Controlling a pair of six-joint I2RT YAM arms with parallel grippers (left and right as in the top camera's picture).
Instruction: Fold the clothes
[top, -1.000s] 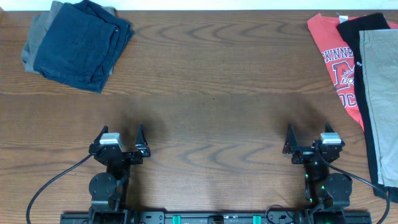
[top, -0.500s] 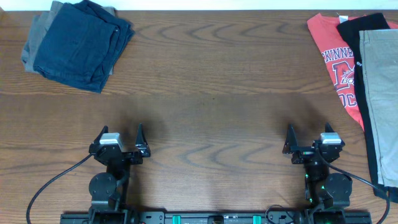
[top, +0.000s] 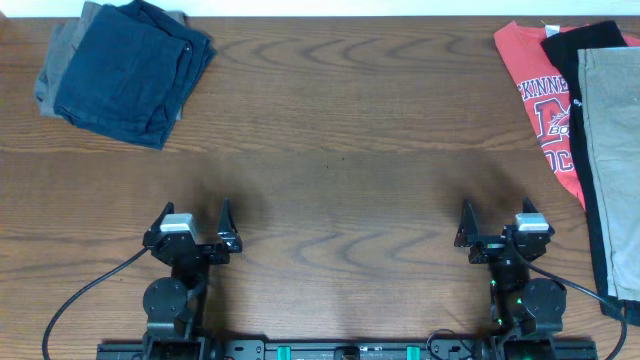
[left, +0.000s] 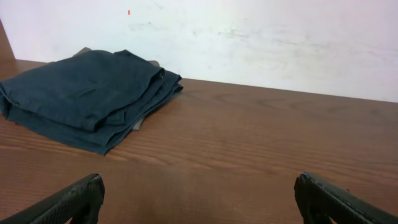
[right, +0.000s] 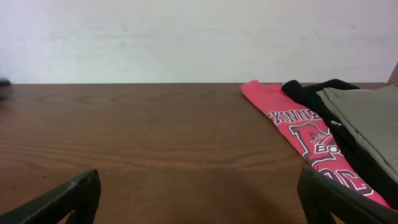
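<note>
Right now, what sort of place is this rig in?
Probably a lab test bench: plain white wall, wooden table, and staged laundry, a folded navy stack and a loose pile of clothes.

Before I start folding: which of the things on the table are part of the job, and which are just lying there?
For the job: tan trousers, black garment and red T-shirt, overlapping at the right edge; navy garment on grey garment, folded, far left corner.
Just there: black cable by the left arm's base.
</note>
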